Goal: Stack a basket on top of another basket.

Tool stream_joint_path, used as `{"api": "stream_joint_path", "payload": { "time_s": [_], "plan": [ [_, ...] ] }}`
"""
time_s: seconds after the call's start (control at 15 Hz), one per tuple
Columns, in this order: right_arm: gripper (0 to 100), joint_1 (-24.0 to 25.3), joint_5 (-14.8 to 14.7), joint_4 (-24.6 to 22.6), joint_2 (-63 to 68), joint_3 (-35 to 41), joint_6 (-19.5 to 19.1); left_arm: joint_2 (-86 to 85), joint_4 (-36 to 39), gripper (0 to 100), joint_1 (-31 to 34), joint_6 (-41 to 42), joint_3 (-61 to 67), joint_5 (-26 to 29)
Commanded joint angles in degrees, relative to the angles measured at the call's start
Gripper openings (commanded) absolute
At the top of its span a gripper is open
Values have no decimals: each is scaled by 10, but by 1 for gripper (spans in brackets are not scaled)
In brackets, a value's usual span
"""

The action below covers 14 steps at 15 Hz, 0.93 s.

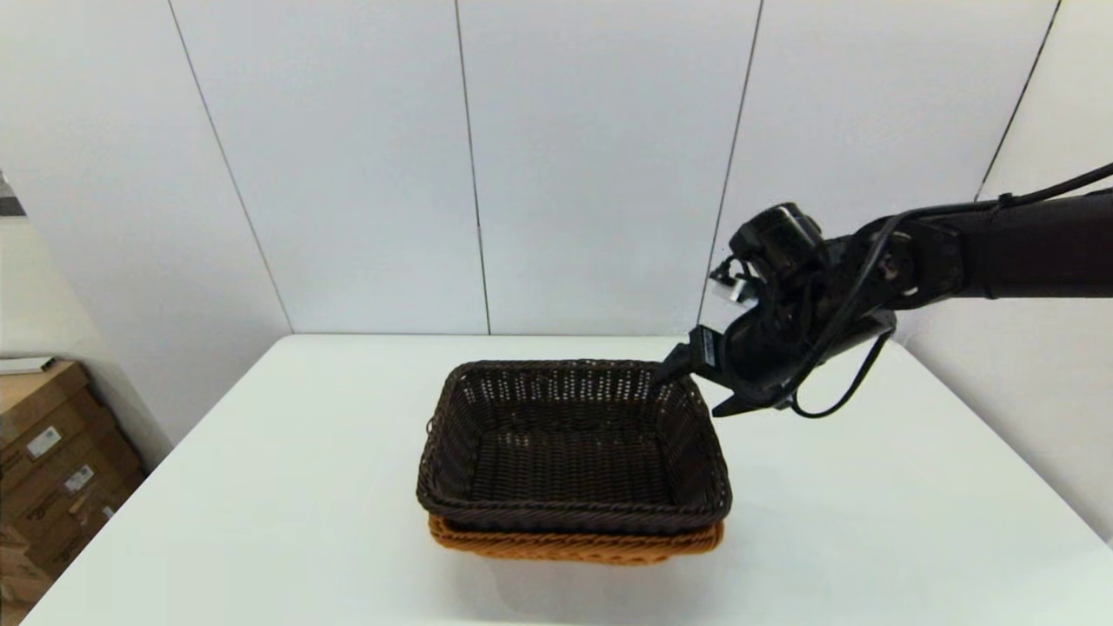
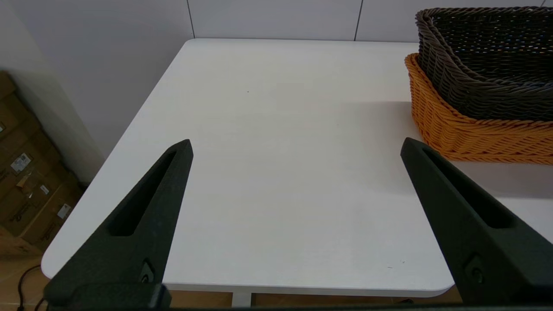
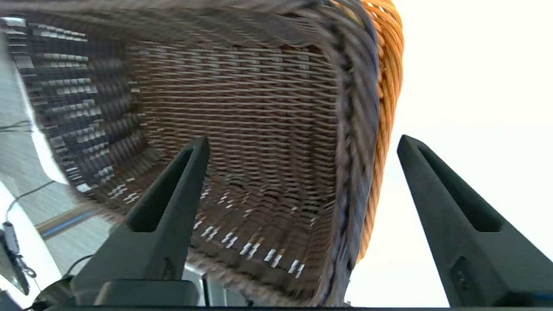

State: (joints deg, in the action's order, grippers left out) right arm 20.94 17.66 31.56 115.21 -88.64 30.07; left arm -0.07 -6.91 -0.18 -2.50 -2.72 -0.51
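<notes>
Your dark brown basket (image 1: pixel 574 443) sits nested in the orange-tan basket (image 1: pixel 574 546) mid-surface, so your right gripper (image 1: pixel 696 382), fingers apart astride its far right rim, holds nothing, while your left gripper (image 2: pixel 296 149) idles open nearby.

Plain test room or lab, bare white table (image 1: pixel 869 539) set against pale panelled walls (image 1: pixel 591 156) with thin dark seams, labelled cardboard boxes (image 1: pixel 52 461) stacked on the floor beside it, black robot arm (image 1: pixel 1000 248) trailing loose cables
</notes>
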Motion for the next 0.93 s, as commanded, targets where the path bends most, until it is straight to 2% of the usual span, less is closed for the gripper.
{"api": "stream_joint_path", "payload": {
  "time_s": [0.07,0.27,0.33,0.73,0.93],
  "plan": [
    [100,-7,-5,34,-98,0,-1,0,0,100,0,0,0,0],
    [100,8,-82,68,-191,27,0,0,0,100,0,0,0,0],
    [100,16,-98,74,-228,51,0,1,0,100,0,0,0,0],
    [100,23,-171,71,-458,235,1,0,0,100,0,0,0,0],
    [100,16,-190,69,-588,353,3,1,0,100,0,0,0,0]
  ]
}}
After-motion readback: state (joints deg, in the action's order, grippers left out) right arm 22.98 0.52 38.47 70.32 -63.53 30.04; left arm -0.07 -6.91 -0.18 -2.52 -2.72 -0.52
